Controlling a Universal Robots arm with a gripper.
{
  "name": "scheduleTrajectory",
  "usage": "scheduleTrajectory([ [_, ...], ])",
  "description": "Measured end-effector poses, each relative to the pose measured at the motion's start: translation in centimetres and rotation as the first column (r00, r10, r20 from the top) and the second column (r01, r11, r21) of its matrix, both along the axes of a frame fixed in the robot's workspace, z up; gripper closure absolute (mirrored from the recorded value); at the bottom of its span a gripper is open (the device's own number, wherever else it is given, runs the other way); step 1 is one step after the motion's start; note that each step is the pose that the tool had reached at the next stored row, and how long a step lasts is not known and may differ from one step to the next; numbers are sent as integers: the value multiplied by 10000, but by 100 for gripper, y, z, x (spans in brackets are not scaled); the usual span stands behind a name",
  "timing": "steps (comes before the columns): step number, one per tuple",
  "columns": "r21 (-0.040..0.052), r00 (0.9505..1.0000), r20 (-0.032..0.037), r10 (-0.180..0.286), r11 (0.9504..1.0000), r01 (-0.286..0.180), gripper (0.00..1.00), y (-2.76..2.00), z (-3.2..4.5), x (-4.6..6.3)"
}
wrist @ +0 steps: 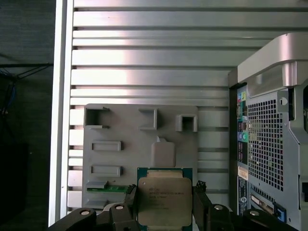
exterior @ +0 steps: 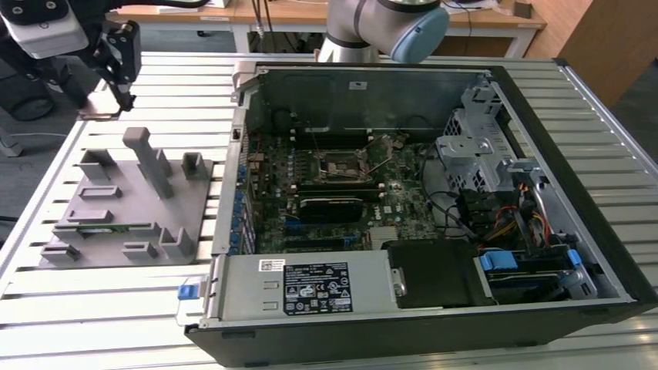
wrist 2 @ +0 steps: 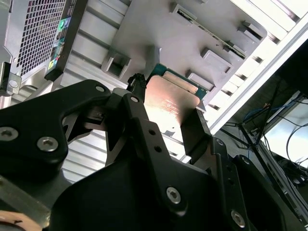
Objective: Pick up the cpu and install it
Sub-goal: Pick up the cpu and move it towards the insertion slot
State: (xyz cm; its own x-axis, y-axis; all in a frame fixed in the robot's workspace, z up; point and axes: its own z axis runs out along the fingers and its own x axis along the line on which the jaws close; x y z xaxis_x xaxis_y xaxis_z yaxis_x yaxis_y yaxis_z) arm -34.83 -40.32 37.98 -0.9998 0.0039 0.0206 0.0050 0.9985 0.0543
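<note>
Exterior view's left: gripper [exterior: 125, 96] up beside the grey jig [exterior: 123, 204]. Jaws clamped on the cpu's [wrist: 164, 202] side edges, held clear of the jig. Cpu has a silvery square lid, green rim, rows of small print. Right: open case [exterior: 575, 154] with a printed label [exterior: 317, 287].

The parts tray [exterior: 134, 208] lies on the table [exterior: 154, 77] to the exterior view's left of the open computer case [exterior: 411, 327], the arm's base [exterior: 350, 31] behind the case, and the gripper [wrist: 165, 192] above the tray's side with the cpu [wrist: 164, 207] between its fingers.
</note>
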Motion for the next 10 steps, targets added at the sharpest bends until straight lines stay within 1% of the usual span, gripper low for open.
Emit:
scheduleTrajectory([
  [10,0,10000,0,0,10000,0,46,0,-13,55],
])
